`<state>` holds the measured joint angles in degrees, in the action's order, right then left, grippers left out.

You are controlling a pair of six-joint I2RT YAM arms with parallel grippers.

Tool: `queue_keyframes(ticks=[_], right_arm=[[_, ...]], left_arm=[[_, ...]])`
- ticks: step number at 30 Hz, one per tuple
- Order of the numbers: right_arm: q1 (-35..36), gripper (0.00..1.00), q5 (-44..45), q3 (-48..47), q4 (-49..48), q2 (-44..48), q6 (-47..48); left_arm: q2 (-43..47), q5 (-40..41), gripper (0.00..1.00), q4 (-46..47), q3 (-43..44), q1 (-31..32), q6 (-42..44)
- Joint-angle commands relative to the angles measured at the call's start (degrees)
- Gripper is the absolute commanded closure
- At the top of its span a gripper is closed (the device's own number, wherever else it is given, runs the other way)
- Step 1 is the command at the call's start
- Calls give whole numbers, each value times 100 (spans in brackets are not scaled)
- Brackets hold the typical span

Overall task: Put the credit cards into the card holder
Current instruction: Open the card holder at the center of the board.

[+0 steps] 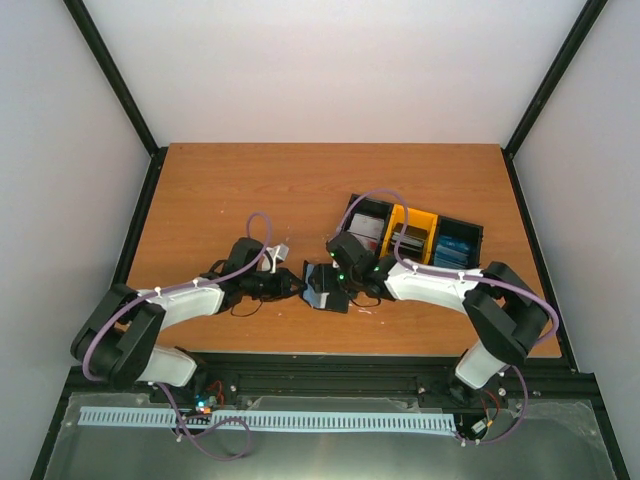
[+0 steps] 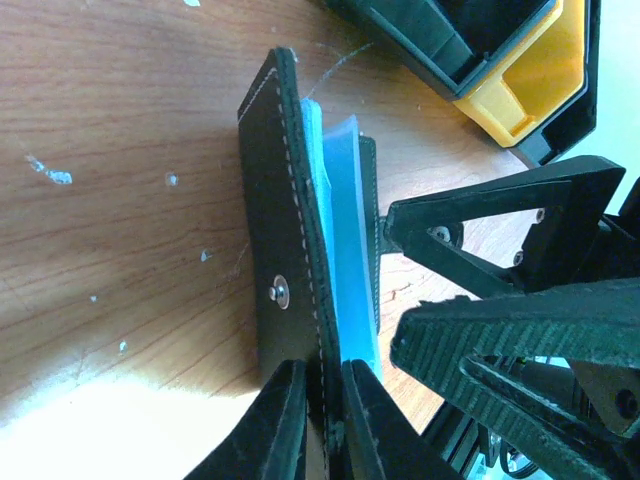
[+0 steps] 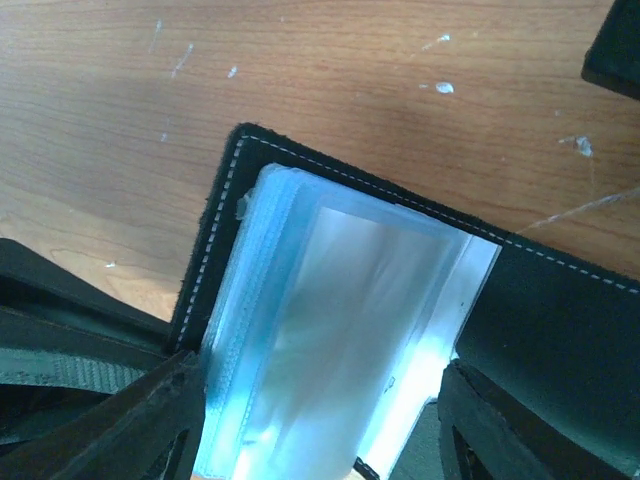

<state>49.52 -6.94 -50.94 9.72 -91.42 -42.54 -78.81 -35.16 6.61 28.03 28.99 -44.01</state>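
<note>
The black card holder [image 1: 325,287] is open near the table's front middle. In the left wrist view it stands on edge [image 2: 285,230] with light blue clear sleeves [image 2: 345,260] fanned out. My left gripper [image 2: 322,395] is shut on the edge of its cover and shows in the top view [image 1: 292,287]. My right gripper [image 3: 318,410] is open, and its fingers [image 3: 160,420] straddle the sleeves [image 3: 340,320] from above; it also shows in the top view [image 1: 350,272]. It holds no card. The credit cards lie in the trays: red-and-white [image 1: 366,228], dark grey [image 1: 408,239], light blue [image 1: 452,249].
A joined row of black and yellow trays [image 1: 425,217] stands just behind the right gripper; its corner shows in the left wrist view [image 2: 520,90]. The right gripper's fingers [image 2: 500,340] crowd the holder's right side. Bare wooden tabletop [image 1: 250,190] lies behind.
</note>
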Motion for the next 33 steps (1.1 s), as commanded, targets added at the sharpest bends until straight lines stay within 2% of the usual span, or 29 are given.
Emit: queue_keyframes(ticks=[1,6,20,23,25,28,33], right_arm=[[-3,38,146,-198,234,-227,-64],[-9,45,573,-192,593,-294,-81],[5,45,2717,-395,2062,-191,-13],[3,45,2480,-381,1803,21,244],[5,46,1753,-242,1293,282,597],[10,52,1014,-153,895,480,597],[22,63,1143,-343,1031,556,669]], left_arm=[[-85,-65,89,105,94,-3,16],[-65,26,93,59,89,-9,23],[-59,153,95,-25,115,-8,34],[-39,167,95,-41,115,-8,46],[-38,182,95,-63,123,-8,50],[-40,232,95,-117,149,-7,66],[-27,268,95,-140,158,-8,70]])
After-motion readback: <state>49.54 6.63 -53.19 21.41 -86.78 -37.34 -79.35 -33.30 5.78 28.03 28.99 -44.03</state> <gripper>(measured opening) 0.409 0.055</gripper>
